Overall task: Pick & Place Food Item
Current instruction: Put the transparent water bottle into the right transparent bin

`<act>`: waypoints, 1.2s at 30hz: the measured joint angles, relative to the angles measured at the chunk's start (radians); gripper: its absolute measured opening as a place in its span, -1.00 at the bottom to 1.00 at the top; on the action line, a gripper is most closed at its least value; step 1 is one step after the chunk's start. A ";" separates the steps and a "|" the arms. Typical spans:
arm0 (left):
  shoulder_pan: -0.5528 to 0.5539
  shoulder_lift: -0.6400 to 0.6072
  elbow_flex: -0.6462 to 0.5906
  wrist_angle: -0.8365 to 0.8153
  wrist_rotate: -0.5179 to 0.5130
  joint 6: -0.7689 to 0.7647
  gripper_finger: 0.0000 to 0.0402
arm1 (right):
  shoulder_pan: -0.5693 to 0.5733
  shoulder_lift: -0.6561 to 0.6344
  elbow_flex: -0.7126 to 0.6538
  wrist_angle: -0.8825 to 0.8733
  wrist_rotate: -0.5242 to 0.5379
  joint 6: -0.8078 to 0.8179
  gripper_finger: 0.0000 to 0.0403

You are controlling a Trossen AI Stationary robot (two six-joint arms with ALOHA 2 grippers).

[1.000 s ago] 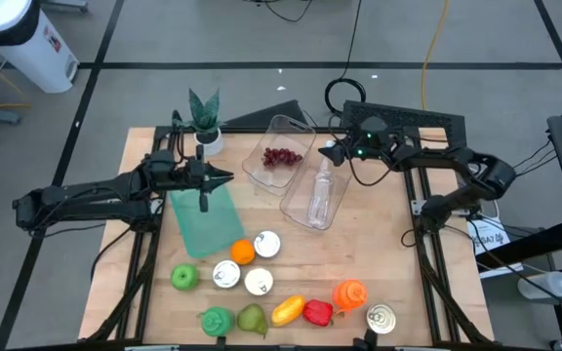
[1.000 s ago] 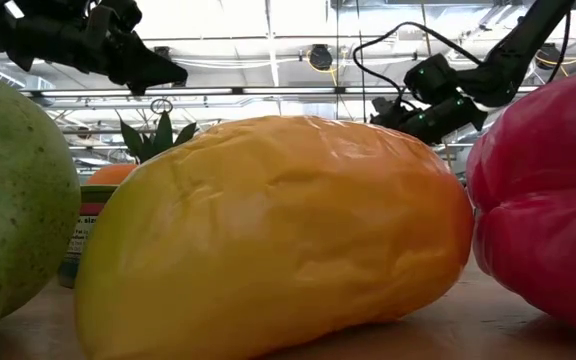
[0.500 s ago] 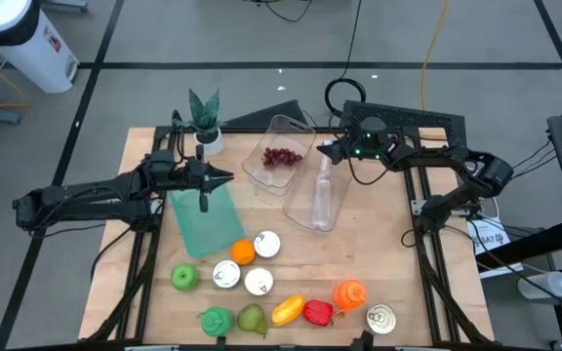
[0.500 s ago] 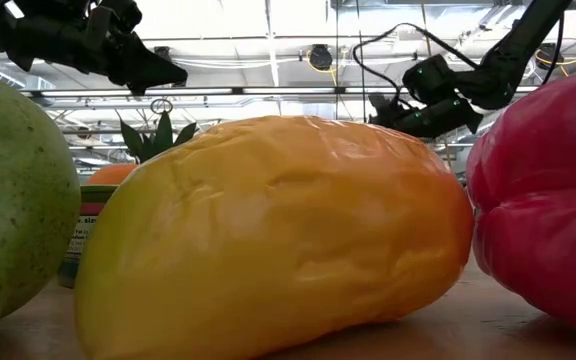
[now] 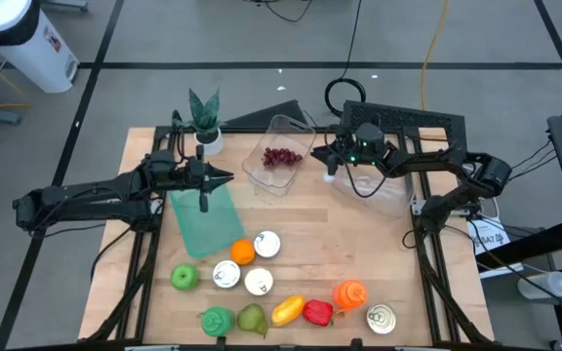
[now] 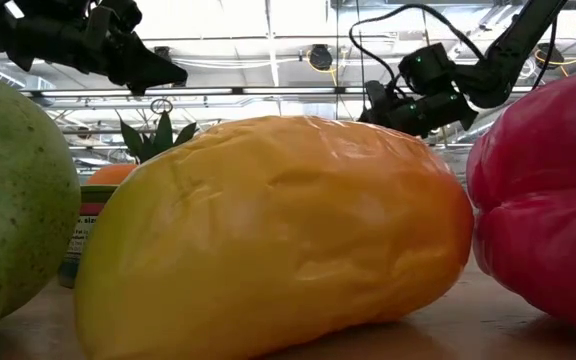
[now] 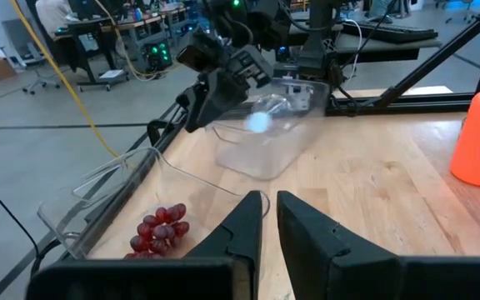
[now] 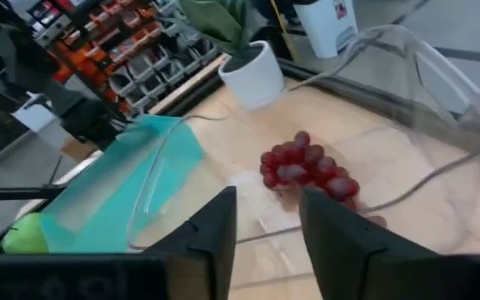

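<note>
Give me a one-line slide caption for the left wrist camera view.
Past the shut left gripper, the right gripper is closing near a clear tub beside grapes.

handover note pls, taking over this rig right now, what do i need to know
Left gripper: shut, empty, hovering over the teal mat.
Right gripper: still closing, not holding the empty clear tub, which is beneath it at the table's far right.
Grapes lie in the other clear tub beside the right gripper.
Orange and the other foods sit in the near rows, untouched.
Now: right gripper closing. Left: pick and place the food item.
</note>
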 joint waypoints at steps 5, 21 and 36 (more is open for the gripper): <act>0.000 0.000 0.000 -0.007 0.000 0.000 -0.75 | 0.008 -0.002 0.000 0.019 -0.009 -0.026 -0.68; 0.000 0.000 0.000 -0.021 0.000 0.016 -0.75 | 0.263 -0.369 0.331 -1.002 0.304 -0.482 -0.02; 0.000 0.000 0.000 -0.067 0.000 0.014 -0.75 | 0.526 -0.137 0.436 -1.257 0.752 -0.707 0.19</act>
